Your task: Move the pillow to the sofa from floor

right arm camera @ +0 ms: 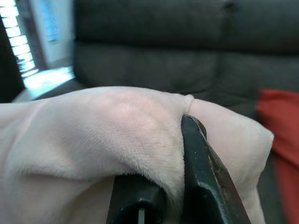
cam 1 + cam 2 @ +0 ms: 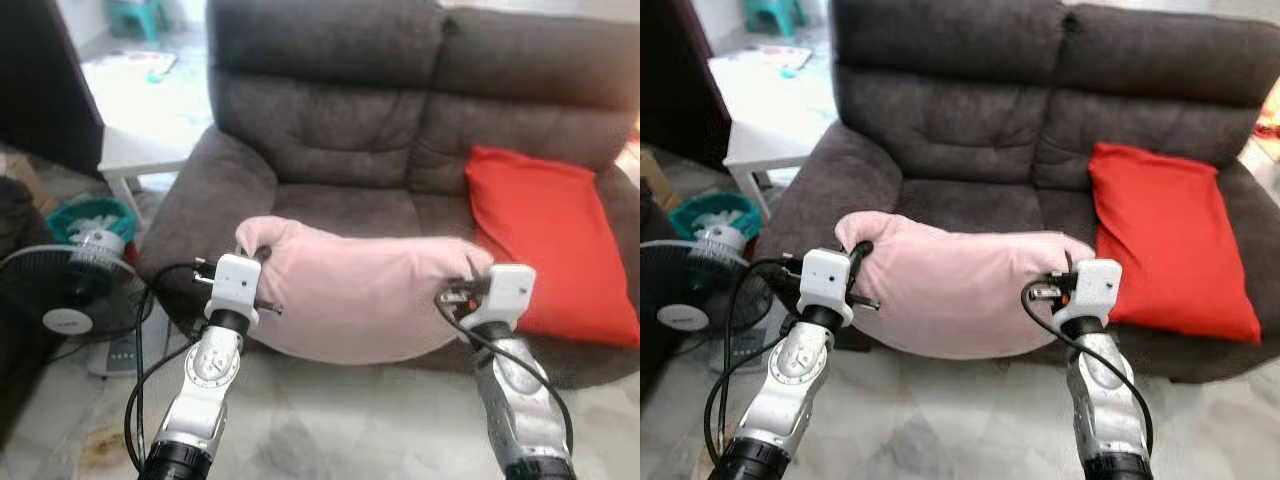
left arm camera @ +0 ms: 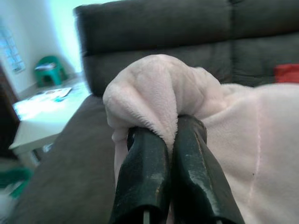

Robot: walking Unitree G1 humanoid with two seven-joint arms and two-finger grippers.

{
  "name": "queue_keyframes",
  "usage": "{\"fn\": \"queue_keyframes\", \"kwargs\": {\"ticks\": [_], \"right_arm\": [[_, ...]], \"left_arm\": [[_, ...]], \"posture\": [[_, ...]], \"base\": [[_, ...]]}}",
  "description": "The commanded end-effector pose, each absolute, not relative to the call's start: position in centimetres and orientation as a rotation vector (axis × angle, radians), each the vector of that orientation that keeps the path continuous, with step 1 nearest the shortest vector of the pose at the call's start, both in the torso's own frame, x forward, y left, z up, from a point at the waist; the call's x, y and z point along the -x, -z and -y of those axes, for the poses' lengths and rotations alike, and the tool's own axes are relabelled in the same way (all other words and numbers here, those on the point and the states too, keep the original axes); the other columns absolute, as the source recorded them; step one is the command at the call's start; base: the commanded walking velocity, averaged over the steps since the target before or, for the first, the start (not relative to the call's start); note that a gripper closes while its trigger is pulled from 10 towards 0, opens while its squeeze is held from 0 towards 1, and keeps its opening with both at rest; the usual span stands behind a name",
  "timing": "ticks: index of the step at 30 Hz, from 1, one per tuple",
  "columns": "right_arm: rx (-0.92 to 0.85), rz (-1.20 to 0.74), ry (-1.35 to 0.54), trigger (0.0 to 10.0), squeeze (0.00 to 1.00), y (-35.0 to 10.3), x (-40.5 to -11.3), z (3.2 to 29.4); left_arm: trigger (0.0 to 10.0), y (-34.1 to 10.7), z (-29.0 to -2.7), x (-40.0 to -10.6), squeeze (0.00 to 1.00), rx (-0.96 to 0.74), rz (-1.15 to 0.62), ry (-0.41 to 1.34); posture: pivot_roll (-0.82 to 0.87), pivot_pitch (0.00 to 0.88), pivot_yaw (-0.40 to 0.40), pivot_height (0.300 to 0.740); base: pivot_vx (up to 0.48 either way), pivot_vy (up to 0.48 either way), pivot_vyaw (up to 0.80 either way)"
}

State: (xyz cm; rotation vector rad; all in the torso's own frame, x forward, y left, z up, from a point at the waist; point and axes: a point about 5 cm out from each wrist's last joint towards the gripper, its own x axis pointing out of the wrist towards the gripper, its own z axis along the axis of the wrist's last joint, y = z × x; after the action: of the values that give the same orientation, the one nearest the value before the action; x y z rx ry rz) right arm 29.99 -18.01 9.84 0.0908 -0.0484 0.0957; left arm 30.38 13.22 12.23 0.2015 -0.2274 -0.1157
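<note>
Pink pillow (image 2: 365, 295) held before sofa (image 2: 330, 130); left gripper (image 3: 170, 140) and right gripper (image 1: 180, 154) jaws clamped on pillow ends. No legible writing.

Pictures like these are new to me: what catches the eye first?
A pink pillow held up before a dark grey sofa, the left gripper pinching one end and the right gripper the other. Next, a bright red cushion leaning on the sofa's right seat.
</note>
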Motion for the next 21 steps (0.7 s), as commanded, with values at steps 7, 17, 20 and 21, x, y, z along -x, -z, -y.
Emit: {"fn": "queue_keyframes", "kwargs": {"ticks": [7, 17, 20, 21], "right_arm": [[-0.103, 0.121, -0.136, 10.0, 0.0, -11.5, -30.5, 17.3], [-0.092, 0.134, -0.143, 10.0, 0.0, -12.0, -30.8, 17.3], [-0.095, 0.155, -0.139, 10.0, 0.0, -12.5, -31.0, 17.4], [-0.085, 0.177, -0.14, 10.0, 0.0, -13.1, -31.2, 17.4]], "left_arm": [[10.0, -13.9, -13.7, -30.9, 0.0, -0.195, 0.295, 0.089], [10.0, -14.7, -13.7, -31.0, 0.0, -0.191, 0.331, 0.094], [10.0, -15.1, -13.7, -31.2, 0.0, -0.193, 0.343, 0.096], [10.0, -15.5, -13.7, -31.3, 0.0, -0.199, 0.359, 0.1]], "posture": [[0.11, 0.06, -0.087, 0.74], [0.11, 0.06, -0.088, 0.74], [0.11, 0.06, -0.087, 0.74], [0.11, 0.059, -0.086, 0.74]], "base": [[0.382, 0.0, 0.22], [0.383, 0.0, 0.0], [0.385, 0.0, 0.0], [0.382, 0.0, 0.0]]}}
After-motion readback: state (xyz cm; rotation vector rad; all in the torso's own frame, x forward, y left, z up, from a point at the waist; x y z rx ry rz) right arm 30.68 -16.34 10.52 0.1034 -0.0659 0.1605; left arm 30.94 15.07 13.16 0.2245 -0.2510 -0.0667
